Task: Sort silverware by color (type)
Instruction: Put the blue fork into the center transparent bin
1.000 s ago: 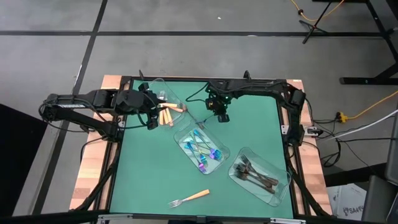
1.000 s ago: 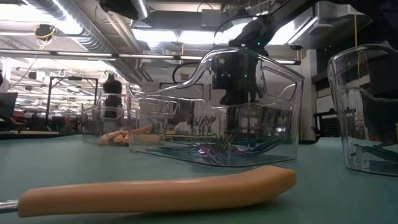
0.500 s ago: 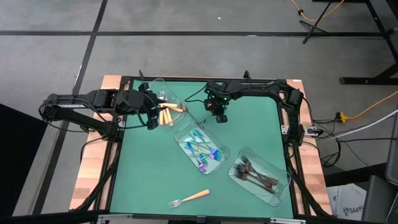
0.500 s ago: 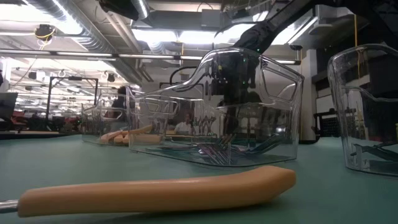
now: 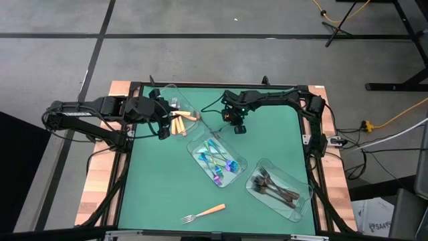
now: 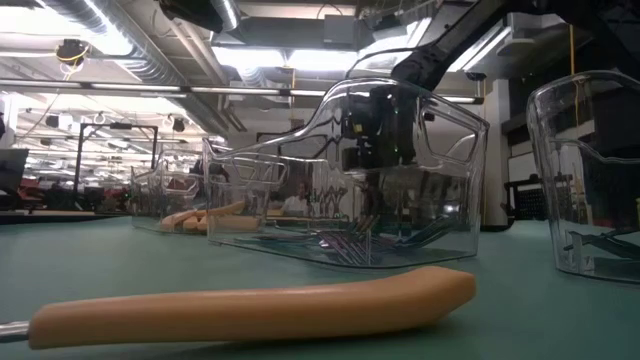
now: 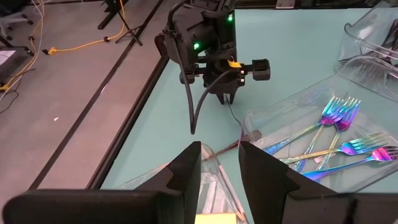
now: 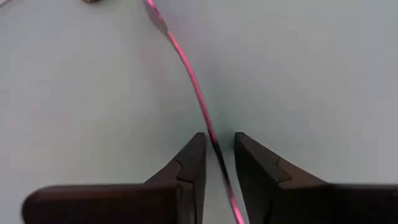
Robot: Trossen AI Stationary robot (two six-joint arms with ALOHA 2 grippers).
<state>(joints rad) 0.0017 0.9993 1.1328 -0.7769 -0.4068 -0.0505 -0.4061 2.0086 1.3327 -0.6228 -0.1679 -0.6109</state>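
Observation:
An iridescent utensil (image 8: 186, 74) lies flat on the green table, between the orange-handled tray and the iridescent tray. My right gripper (image 8: 219, 155) points steeply down over it and is open. One finger stands on each side of the thin handle, with a gap showing on both sides. In the high view this gripper (image 5: 237, 126) is at the far middle of the table. My left gripper (image 7: 219, 162) waits open above the rim of the clear tray (image 5: 175, 110) that holds orange-handled pieces (image 5: 179, 122). An orange-handled fork (image 5: 204, 213) lies near the front edge.
A clear tray of iridescent forks (image 5: 217, 159) sits mid-table, close beside the right gripper. A clear tray of dark forks (image 5: 277, 189) sits at the front right. The green mat to the far right of the gripper is bare.
My right gripper has come down toward the iridescent utensil on the table and tipped slightly, with its fingers the same distance apart. The utensil has stayed where it was.

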